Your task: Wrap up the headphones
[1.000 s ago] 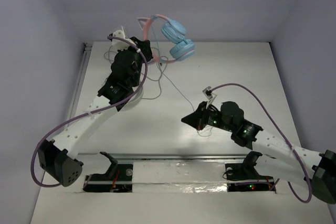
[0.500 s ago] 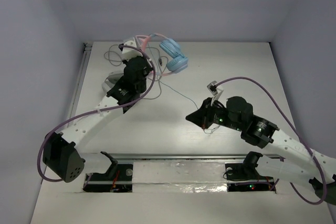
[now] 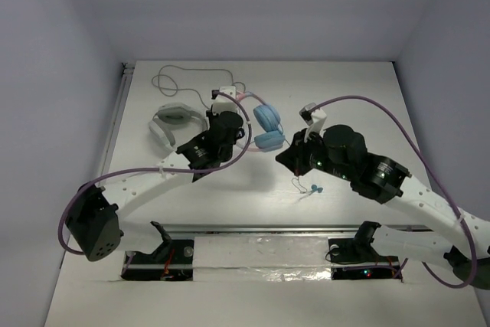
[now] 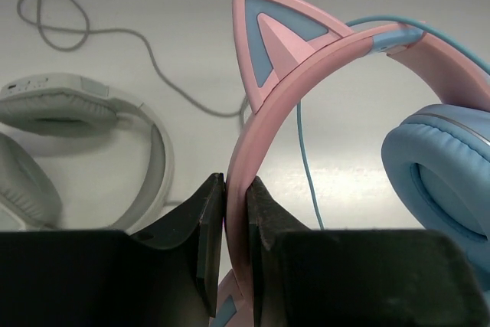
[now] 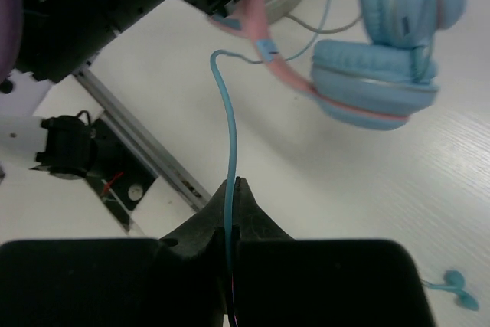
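Table (image 3: 367, 97): white surface; the headphones (image 3: 262, 128) are held in the air above its middle, between the two arms, the earcups close together and the pink headband toward the left arm; the earcups hang clear of the surface.

Grey-white band (image 4: 84, 112): lies just beside the held set on its left, apart from it; a loose grey cable (image 3: 180, 76) trails toward the far edge.

Left gripper (image 4: 235, 189): jaws pressed onto the pink headband below the cat ear; the hold looks firm.

Right gripper (image 5: 232, 189): jaws closed, pinching the thin light-blue cable (image 5: 230, 143), which runs up to the headband.

Plug end (image 5: 456, 279): loose on the table near the right arm.

Judgement: winding is in hand, with little of it done; the left arm should anchor the headband steadily; the right should carry the cable round the band under light tension, clear of the grey cable; too hard a pull risks slipping the pinch.
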`<control>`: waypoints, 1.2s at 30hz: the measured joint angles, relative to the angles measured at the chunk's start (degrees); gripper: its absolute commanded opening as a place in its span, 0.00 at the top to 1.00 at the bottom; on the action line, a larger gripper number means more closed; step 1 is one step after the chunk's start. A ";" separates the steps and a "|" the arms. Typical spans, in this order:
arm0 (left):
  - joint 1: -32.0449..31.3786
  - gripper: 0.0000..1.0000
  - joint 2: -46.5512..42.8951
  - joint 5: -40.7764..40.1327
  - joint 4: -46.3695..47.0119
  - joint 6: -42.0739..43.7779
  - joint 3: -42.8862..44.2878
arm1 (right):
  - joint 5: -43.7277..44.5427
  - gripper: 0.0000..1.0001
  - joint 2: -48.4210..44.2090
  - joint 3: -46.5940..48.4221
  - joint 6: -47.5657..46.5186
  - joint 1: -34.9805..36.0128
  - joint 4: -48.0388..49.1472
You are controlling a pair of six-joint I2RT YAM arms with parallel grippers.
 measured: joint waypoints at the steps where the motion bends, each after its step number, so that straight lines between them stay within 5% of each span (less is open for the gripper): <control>1: -0.13 1.00 -0.48 0.52 -1.60 -0.04 -0.42 | 1.22 1.00 0.70 0.52 -0.59 0.00 -0.63; 19: -1.95 1.00 -10.88 16.90 -20.20 -3.06 -4.39 | 21.18 1.00 10.75 8.63 -9.27 -0.09 -5.42; 28: -1.95 1.00 -15.17 25.20 -22.88 -2.45 -4.04 | 23.02 1.00 14.08 8.09 -11.26 -4.72 -0.52; 36: -1.53 1.00 -17.22 29.44 -22.99 -2.49 -2.16 | 20.92 0.90 13.88 1.92 -10.54 -8.57 5.01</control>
